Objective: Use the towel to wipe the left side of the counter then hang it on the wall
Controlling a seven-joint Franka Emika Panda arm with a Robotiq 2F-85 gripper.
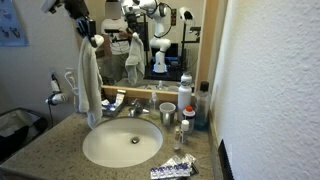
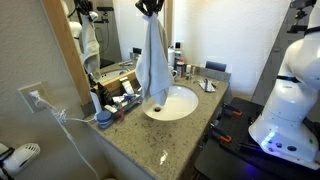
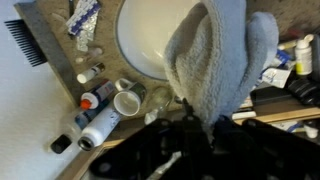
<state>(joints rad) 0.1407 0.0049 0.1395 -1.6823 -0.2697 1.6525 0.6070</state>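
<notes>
Claw [image 3: 200, 135] right up in the wrist view is clamped tight on the towel [image 3: 215, 60], and in both exterior views that towel [image 1: 90, 85] hangs free above the surface [image 2: 150, 145] by the sink [image 2: 180, 106], so a careless swing could drag its floppy tail through the bottles [image 2: 178, 68] and knock them over.

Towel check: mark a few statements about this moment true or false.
1. The gripper is shut on the towel. True.
2. The towel lies spread on the counter. False: it hangs from the gripper above the sink.
3. A tube lies on the counter near the sink. True.
4. The towel is red. False: it is pale grey-white.
</notes>
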